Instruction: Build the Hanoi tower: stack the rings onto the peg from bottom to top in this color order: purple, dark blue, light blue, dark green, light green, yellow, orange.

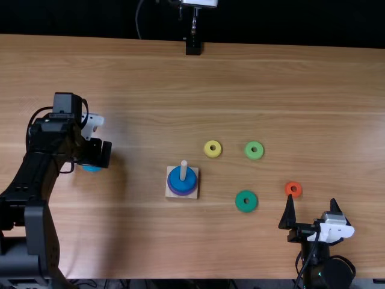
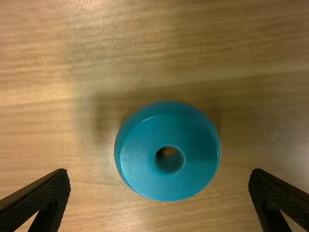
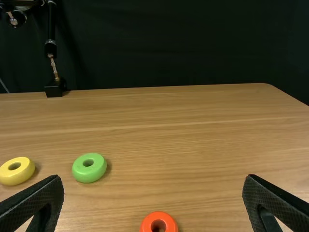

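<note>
My left gripper (image 1: 96,158) is at the table's left side, above the light blue ring (image 1: 91,168). In the left wrist view my left gripper (image 2: 160,186) is open, the light blue ring (image 2: 140,169) flat on the wood between and beyond its fingers. The peg (image 1: 183,168) carries the dark blue ring (image 1: 176,180) over the purple ring (image 1: 181,194). Loose rings lie to its right: yellow (image 1: 207,153), light green (image 1: 249,154), dark green (image 1: 240,206) and orange (image 1: 289,191). Near the orange ring, my right gripper (image 1: 312,208) stands open; in its wrist view the right gripper (image 3: 153,191) holds nothing.
The peg's square wooden base (image 1: 170,194) sits near the middle of the table (image 1: 252,90). A black stand (image 1: 193,47) is at the far edge. The left arm (image 1: 39,174) extends along the left side.
</note>
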Controlling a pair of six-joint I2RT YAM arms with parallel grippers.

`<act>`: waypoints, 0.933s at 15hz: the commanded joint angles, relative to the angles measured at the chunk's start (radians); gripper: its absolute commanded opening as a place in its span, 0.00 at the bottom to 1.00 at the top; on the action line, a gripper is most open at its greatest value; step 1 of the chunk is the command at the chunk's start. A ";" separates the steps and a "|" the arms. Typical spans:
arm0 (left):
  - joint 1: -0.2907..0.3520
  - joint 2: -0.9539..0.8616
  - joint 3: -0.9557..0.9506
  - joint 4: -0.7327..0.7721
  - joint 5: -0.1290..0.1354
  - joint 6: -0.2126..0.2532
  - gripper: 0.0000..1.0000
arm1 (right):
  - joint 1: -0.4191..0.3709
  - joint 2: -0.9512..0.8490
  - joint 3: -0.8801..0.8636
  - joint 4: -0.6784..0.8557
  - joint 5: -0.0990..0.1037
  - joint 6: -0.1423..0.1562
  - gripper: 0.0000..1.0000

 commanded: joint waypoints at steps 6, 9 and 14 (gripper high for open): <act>-0.010 0.061 -0.014 0.006 0.003 0.010 1.00 | 0.003 -0.013 -0.005 -0.003 0.005 -0.001 1.00; -0.009 0.067 -0.014 0.006 0.003 0.010 1.00 | 0.003 -0.013 -0.005 -0.003 0.005 -0.001 1.00; -0.007 0.084 -0.011 0.008 0.005 0.010 1.00 | 0.003 -0.013 -0.005 -0.003 0.005 -0.001 1.00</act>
